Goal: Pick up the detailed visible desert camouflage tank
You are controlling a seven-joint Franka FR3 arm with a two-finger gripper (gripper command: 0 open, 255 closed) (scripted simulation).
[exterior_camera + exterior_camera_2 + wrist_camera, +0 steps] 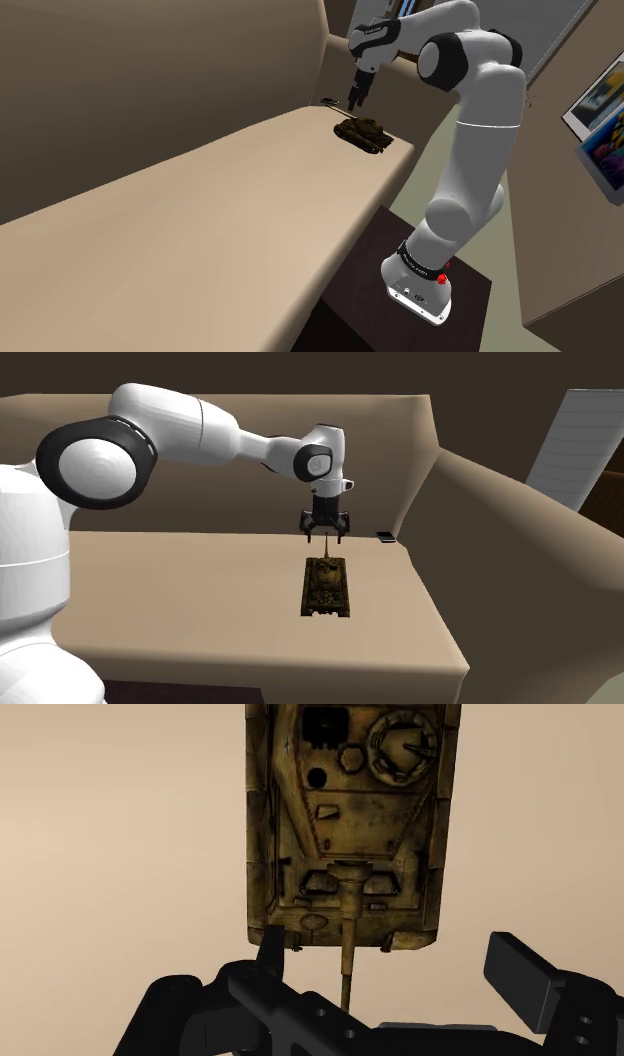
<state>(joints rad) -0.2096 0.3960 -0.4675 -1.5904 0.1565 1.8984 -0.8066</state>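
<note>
Hovering above camouflage tank (pixel 327 585), tool (pixel 325 539) spread wide, nothing held; we reckon it sits over front end, lining up straddling grasp.

Beige couch (pixel 180 240) (framed picture (pixel 598 100) nearby), brown wall (pixel 565 240)

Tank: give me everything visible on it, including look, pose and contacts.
The toy tank is tan-and-brown camouflaged and weathered-looking, with a turret, round hatch, side tracks and a thin barrel. It sits upright on the beige surface, near its edge. Its barrel points toward the open gripper, which hovers above the barrel end without touching it.
</note>
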